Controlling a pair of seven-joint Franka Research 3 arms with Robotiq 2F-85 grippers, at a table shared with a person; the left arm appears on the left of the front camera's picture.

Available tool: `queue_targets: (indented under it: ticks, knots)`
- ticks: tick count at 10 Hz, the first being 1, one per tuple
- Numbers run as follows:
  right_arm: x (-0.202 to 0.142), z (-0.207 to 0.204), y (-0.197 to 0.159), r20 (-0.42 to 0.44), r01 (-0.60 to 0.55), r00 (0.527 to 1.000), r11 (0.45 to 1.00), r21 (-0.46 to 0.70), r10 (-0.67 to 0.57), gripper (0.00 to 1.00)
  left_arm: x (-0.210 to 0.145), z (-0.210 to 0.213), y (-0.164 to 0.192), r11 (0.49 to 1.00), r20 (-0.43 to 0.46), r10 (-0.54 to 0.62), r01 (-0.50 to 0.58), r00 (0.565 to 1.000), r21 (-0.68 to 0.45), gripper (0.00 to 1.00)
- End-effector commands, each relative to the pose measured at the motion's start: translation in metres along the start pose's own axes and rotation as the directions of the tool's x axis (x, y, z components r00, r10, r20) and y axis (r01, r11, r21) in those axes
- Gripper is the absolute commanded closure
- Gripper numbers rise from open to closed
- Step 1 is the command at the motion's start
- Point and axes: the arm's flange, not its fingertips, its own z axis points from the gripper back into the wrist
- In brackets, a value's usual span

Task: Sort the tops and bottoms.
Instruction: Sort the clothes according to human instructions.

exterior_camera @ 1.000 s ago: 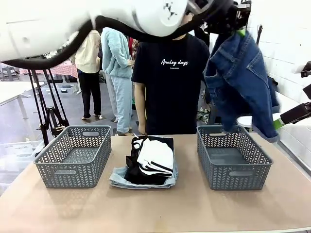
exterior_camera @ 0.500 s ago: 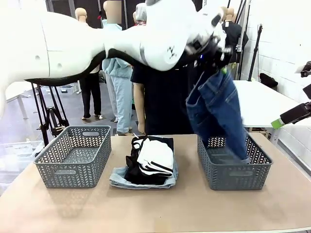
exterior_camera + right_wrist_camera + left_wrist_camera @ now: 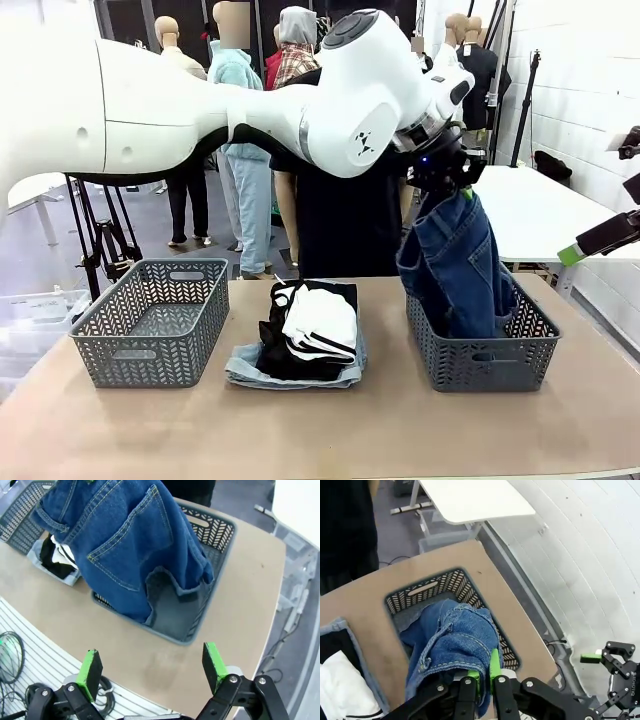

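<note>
My left gripper (image 3: 447, 188) is shut on the dark blue denim bottoms (image 3: 455, 265), which hang from it with their lower half inside the right grey basket (image 3: 485, 362). In the left wrist view the green fingertips (image 3: 493, 667) pinch the denim (image 3: 455, 637) above that basket (image 3: 427, 588). At the table's middle, the white striped top (image 3: 322, 320) lies on the black top (image 3: 280, 355), and both rest on the pale blue shorts (image 3: 248, 368). My right gripper (image 3: 152, 667) hovers open off the table's right edge, facing the hanging denim (image 3: 125, 545).
An empty grey basket (image 3: 150, 325) stands at the left of the table. A person in a black T-shirt (image 3: 340, 220) stands at the far edge, behind my left arm. Bare tabletop (image 3: 330, 430) runs along the front. A white table (image 3: 540, 205) stands behind on the right.
My left arm has swung the dark blue denim down and leftward, from high above the right basket to hanging into it. The right gripper has stayed put.
</note>
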Motion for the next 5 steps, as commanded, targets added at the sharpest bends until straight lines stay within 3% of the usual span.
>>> queue_targets:
  ticks: [1, 4, 5]
  knots:
    - [-0.001, -0.001, -0.001, -0.009, -0.002, 1.0, 1.0, 0.001, 0.002, 0.0, 0.0, -0.002, 0.005, 1.0, 0.003, 0.0, 0.0, 1.0, 0.015, 1.0]
    - [-0.001, -0.001, -0.001, -0.009, -0.002, 1.0, 1.0, 0.001, 0.002, 0.0, -0.003, -0.004, 0.002, 1.0, -0.007, -0.002, 0.002, 1.0, 0.004, 1.0]
    - [-0.001, -0.001, -0.001, -0.009, -0.002, 1.0, 1.0, 0.001, 0.002, 0.0, 0.002, -0.015, 0.0, 0.998, -0.011, -0.002, 0.001, 1.0, -0.062, 1.0]
